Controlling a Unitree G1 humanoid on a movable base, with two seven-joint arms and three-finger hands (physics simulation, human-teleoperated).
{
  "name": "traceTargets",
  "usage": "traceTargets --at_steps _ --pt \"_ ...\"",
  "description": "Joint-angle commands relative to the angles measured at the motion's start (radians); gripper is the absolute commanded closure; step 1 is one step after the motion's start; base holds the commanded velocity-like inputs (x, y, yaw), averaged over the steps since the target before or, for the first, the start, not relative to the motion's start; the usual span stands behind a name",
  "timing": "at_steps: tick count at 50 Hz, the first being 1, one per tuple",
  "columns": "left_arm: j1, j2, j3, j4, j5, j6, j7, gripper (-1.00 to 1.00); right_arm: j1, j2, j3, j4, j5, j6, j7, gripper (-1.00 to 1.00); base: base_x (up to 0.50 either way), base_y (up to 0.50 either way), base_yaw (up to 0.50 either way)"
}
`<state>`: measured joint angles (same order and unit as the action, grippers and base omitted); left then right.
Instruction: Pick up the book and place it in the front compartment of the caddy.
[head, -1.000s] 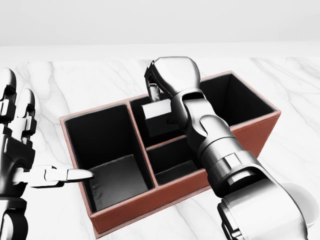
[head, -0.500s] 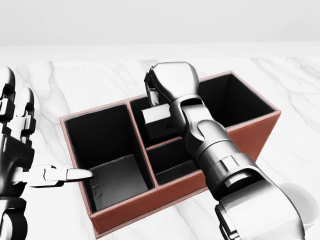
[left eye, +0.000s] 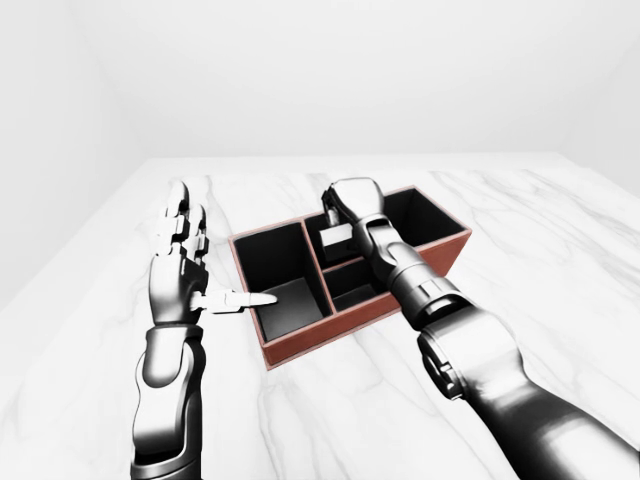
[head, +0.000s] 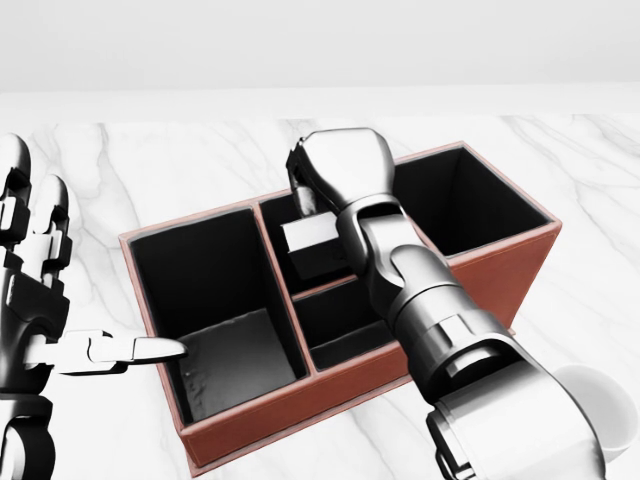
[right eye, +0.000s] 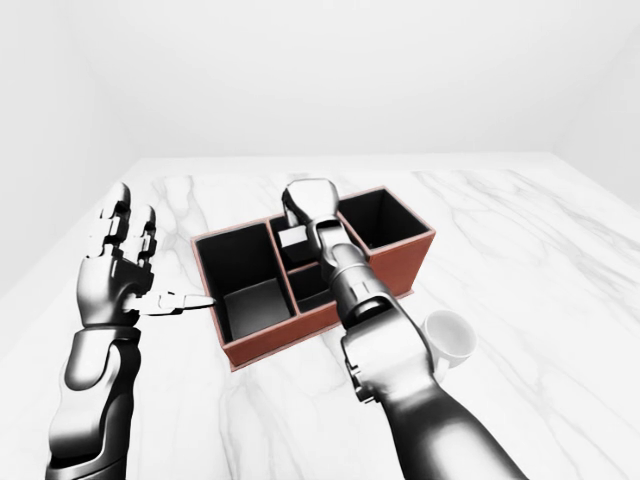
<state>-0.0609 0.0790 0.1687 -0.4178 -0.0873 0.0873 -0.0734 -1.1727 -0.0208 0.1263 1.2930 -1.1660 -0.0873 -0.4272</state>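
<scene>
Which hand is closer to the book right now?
Right. The right hand is over the caddy's upper middle compartment with the book at its fingers. The left hand is open at the caddy's left wall, a whole compartment from the book.

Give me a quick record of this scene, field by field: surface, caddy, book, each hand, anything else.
surface: white marble table
caddy: red-brown caddy, black inside, four compartments
book: small book, over the upper middle compartment
right hand: right hand holds the book from above
left hand: left hand open, one finger over the caddy's left rim
other: white cup, right of the caddy
</scene>
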Motion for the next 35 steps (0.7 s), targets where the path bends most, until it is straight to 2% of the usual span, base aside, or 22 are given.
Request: traceTargets --at_steps 1,35 --pt "0.002 0.0 0.0 -0.005 -0.002 0.0 -0.001 -1.0 -0.017 0.007 -0.01 -0.011 -0.029 0.0 -0.036 1.0 0.0 0.0 0.0" --pt "0.002 0.0 -0.001 0.008 0.001 0.0 -0.002 -1.0 -0.017 0.019 -0.011 0.008 -0.044 0.0 -0.069 1.0 0.0 0.0 0.0"
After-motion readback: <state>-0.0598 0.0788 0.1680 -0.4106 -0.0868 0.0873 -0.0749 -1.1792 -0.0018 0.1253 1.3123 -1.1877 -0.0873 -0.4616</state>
